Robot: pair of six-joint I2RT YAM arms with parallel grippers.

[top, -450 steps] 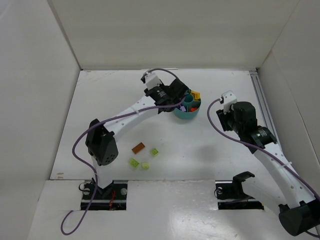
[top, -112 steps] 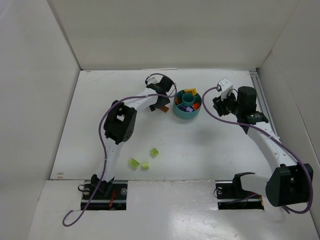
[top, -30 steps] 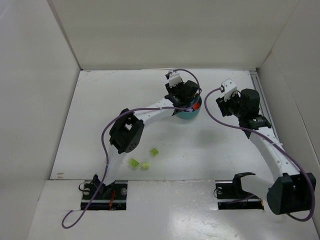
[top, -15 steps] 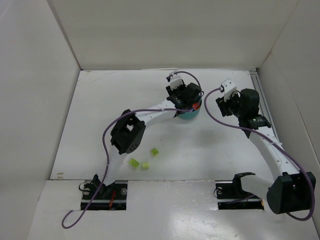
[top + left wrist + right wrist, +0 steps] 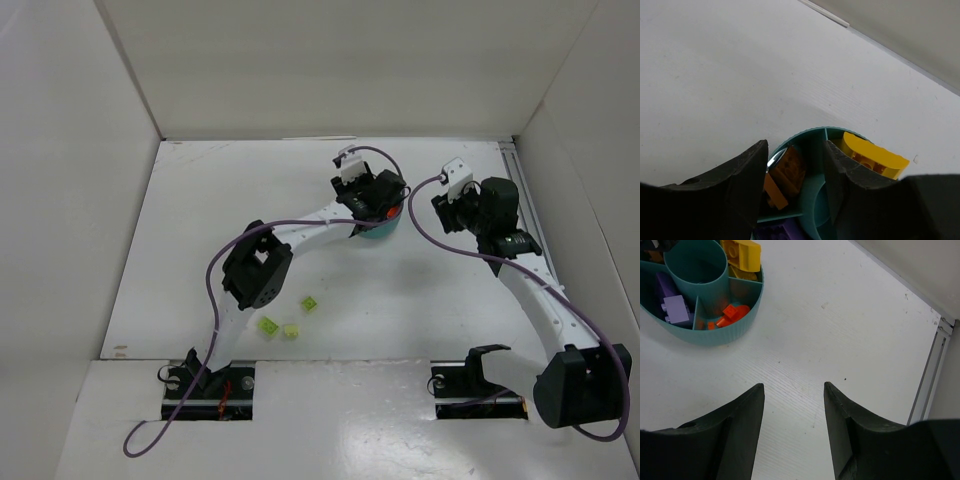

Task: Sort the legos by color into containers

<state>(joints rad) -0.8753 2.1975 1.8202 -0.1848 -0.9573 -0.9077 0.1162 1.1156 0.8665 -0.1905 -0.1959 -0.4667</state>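
Note:
The round teal dish [image 5: 386,229] is mostly hidden under my left gripper [image 5: 374,202] in the top view. In the left wrist view my left gripper [image 5: 795,145] is open over the dish [image 5: 812,136]. A brown brick [image 5: 791,168] lies between its fingers in a compartment, leaning near the left finger [image 5: 747,172]. A yellow brick [image 5: 872,155] fills the neighbouring compartment. Three lime green legos [image 5: 311,303] [image 5: 267,325] [image 5: 290,330] lie on the table near the front. My right gripper [image 5: 793,386] is open and empty, right of the dish [image 5: 735,327].
The right wrist view shows lilac bricks [image 5: 674,307], orange-red pieces [image 5: 733,312], yellow bricks [image 5: 742,252] and the central cup [image 5: 697,265]. White walls enclose the table. A metal rail [image 5: 930,375] runs along the right edge.
The brown brick that lay on the table with the green legos is now in the dish. My left gripper has shifted slightly over the dish in the last second. The right arm is still.

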